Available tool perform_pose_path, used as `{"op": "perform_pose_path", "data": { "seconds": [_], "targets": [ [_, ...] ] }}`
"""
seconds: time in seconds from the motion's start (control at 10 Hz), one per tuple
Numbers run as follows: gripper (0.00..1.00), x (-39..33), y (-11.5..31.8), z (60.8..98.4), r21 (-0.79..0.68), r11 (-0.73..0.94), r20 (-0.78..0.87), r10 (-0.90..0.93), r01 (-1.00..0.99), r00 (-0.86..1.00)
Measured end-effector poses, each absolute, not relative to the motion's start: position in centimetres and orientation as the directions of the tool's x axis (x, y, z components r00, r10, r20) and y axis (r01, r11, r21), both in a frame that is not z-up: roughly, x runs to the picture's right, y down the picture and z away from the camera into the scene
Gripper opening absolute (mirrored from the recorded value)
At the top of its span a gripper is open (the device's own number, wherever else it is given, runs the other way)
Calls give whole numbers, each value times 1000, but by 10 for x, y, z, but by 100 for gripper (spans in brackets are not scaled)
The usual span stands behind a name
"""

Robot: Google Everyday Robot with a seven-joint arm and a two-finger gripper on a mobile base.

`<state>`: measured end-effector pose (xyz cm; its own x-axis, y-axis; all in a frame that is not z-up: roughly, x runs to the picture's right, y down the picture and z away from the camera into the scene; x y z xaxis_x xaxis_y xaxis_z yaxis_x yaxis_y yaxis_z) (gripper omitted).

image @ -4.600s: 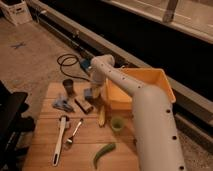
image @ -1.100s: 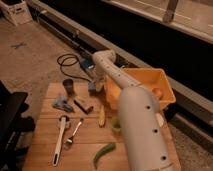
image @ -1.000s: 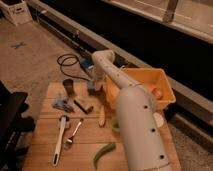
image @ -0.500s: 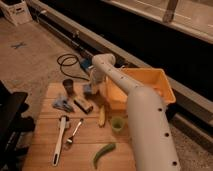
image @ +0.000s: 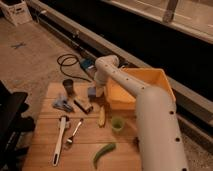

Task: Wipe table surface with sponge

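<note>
A small bluish sponge (image: 92, 92) moves with my gripper above the back of the wooden table (image: 45, 122), just left of the orange bin (image: 142, 89). My gripper (image: 97, 90) is at the end of the white arm (image: 150, 115). The arm comes from the lower right, bends at its top joint (image: 106, 63) and points down onto the sponge. The gripper sits right at the sponge, low over the table surface. The wrist hides where they meet.
On the table are a grey cup (image: 68, 86), a blue-grey object (image: 62, 104), a dark block (image: 83, 106), a yellow piece (image: 101, 116), a green cup (image: 117, 123), a green pepper (image: 103, 152), a spoon (image: 73, 134) and a white-handled tool (image: 60, 140). A black cable (image: 69, 62) lies on the floor behind.
The arm's upper links have moved only a little compared with a second ago. The gripper stays at the sponge by the bin's left side. The other objects have not moved.
</note>
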<state>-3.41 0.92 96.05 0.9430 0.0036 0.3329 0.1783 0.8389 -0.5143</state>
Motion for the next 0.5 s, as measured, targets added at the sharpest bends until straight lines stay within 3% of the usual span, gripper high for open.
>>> {"op": "perform_pose_path", "data": {
  "seconds": [0.5],
  "targets": [
    [0, -45, -13, 981, -496, 847, 332, -18, 191, 943]
  ]
}}
